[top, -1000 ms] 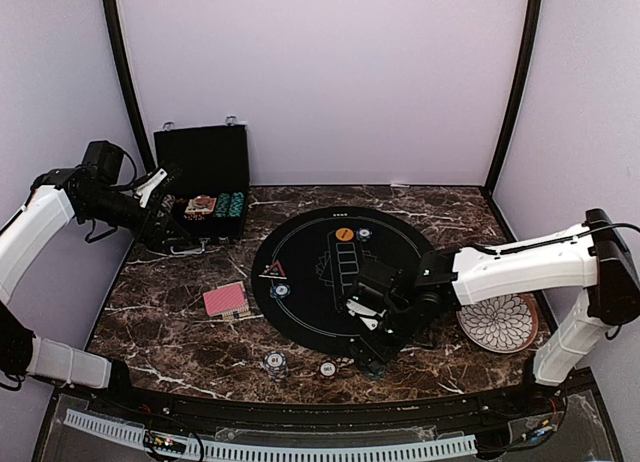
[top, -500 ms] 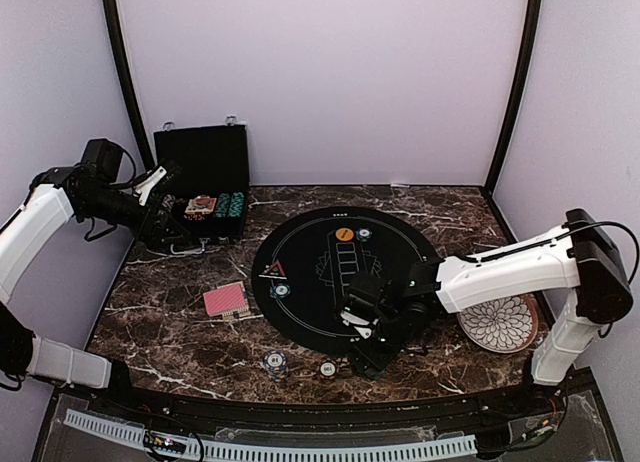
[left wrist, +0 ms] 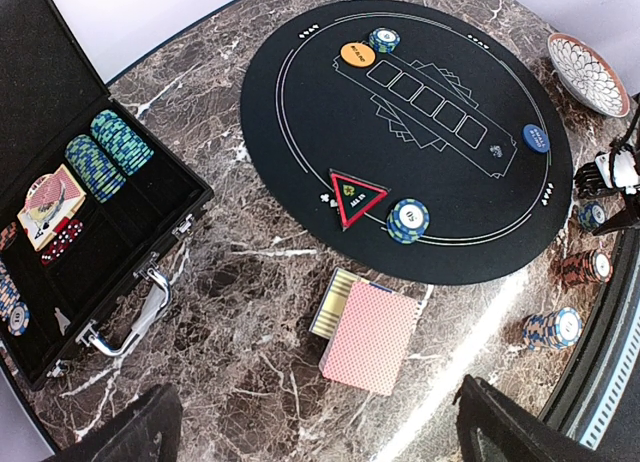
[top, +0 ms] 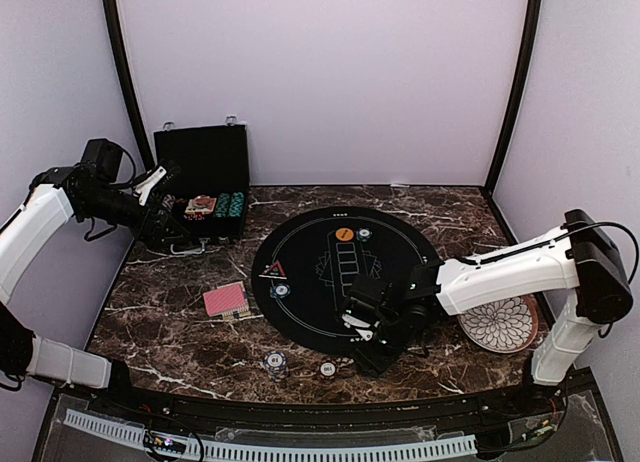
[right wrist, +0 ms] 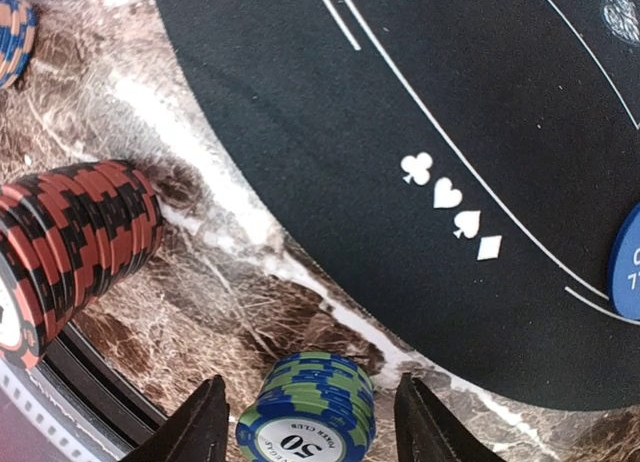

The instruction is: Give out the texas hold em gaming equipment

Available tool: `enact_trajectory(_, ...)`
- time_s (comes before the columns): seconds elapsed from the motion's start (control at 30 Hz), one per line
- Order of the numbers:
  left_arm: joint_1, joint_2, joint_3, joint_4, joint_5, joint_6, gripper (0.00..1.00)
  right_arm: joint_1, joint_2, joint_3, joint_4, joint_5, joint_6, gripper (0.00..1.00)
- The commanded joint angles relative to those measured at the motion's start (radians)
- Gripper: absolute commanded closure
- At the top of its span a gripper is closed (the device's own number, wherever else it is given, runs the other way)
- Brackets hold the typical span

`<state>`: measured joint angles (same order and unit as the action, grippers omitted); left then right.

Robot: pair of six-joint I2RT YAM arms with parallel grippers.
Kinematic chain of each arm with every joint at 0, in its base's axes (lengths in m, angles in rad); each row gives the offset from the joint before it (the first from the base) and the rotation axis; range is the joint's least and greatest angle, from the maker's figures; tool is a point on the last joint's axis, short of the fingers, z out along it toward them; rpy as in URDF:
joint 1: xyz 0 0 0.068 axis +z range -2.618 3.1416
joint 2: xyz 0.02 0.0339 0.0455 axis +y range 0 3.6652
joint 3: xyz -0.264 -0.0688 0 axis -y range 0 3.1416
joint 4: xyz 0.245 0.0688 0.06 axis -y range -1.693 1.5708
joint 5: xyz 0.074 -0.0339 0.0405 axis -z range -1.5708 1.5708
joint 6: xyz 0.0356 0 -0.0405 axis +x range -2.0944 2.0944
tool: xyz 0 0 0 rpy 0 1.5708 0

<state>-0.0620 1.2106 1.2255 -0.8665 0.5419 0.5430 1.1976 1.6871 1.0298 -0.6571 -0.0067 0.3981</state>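
Left jaws gape wide above the marble surface (left wrist: 250, 312), near the open case (left wrist: 130, 232) and a deck of cards (left wrist: 370, 337). Right jaws straddle a blue-and-green chip stack (right wrist: 310, 407) just off the black mat (right wrist: 400, 82), with narrow gaps on either side.

Top view looks down on the whole worktop (top: 160, 322). Left wrist view faces the black mat (left wrist: 300, 112) from well off; right wrist view sits close over that mat's edge.
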Motion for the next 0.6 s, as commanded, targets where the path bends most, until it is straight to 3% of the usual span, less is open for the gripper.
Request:
enact_trajectory(0.0,-0.006,-0.010,0.025,-0.022,0.010,0.007,0.01,0.009,0.006,-0.012,0.017,0.004,0.002,0.46)
enact_trajectory(0.37,-0.006,-0.012,0.025,-0.019,0.007,0.008,0.01,0.017,0.006,-0.021,0.016,0.000,0.003,0.47)
enact_trajectory(0.57,-0.006,-0.014,0.023,-0.018,0.002,0.009,0.01,0.020,0.005,-0.022,0.021,-0.009,0.006,0.54)
